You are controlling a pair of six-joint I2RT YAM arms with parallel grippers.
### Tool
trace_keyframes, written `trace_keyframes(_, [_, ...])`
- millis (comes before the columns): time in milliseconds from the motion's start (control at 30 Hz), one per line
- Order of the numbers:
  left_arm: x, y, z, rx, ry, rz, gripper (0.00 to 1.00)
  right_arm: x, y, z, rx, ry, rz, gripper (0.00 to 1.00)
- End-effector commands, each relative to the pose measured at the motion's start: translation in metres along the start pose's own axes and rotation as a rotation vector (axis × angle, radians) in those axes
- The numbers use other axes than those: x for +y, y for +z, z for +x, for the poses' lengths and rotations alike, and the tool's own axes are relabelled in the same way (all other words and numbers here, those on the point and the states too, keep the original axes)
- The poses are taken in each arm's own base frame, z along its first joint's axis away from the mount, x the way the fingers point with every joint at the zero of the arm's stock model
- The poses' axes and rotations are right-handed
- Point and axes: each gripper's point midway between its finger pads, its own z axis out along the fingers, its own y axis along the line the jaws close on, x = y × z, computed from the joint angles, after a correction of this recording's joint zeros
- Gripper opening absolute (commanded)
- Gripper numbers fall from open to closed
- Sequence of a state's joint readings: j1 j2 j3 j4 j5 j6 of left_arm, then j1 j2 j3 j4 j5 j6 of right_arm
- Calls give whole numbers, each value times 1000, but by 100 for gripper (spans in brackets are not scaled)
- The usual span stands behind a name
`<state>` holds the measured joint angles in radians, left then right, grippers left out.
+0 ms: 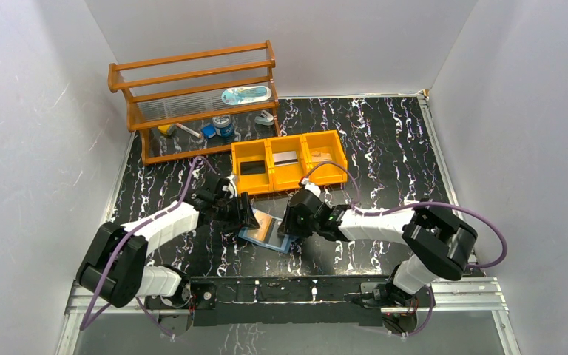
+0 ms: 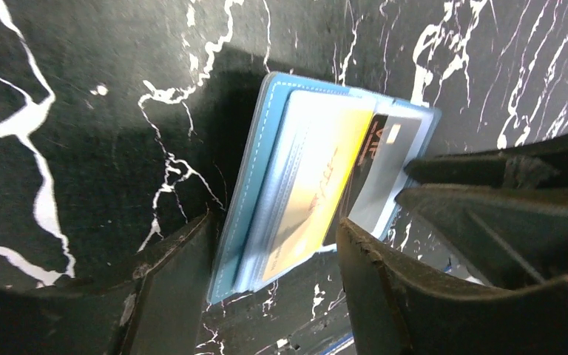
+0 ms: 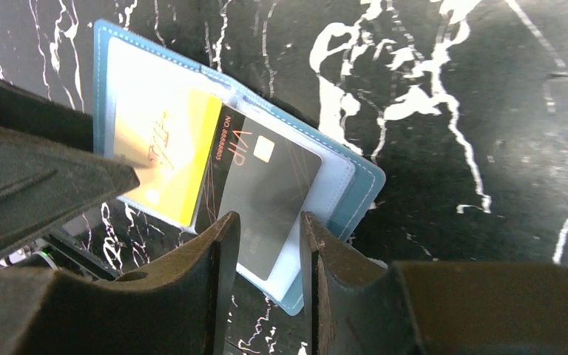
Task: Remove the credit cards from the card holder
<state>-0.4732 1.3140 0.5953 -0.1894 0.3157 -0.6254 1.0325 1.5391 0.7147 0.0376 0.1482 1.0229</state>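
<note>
stitched blue card holder [image 3: 359,188] lies open on the marbled surface [image 3: 451,185], with a glossy gold card [image 3: 170,148] and black card [image 3: 274,174] printed "vip". both released: left claw [image 2: 274,229] straddles it, right claw [image 3: 268,222] over the black card.

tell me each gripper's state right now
left gripper: jaws apart around the card holder, grip cannot be told
right gripper: open over the black card, holding nothing
</note>
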Motion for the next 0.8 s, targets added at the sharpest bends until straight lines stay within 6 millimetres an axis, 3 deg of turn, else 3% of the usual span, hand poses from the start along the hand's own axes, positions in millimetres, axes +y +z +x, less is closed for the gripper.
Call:
trace_keyframes(0, [-20,-7,15,38,-11,126,56,-33,-4,4,9,8,78,44])
trace_keyframes(200, [-24,-11,35,39,-14,157,43,-39,-6,5,17,-1,114,44])
trace_keyframes(367, [-28,-11,40,26,-17,156,44,-38,-11,2,2,3,107,45])
trace_keyframes(467, [-22,-15,32,-14,-24,93,49,-34,-11,1,4,8,92,45])
trace_keyframes(600, [-18,-36,4,-132,-20,-13,62,-31,-9,2,8,23,79,45])
trace_keyframes(767, [-34,-59,-22,-222,27,-9,66,-35,-7,3,9,40,98,45])
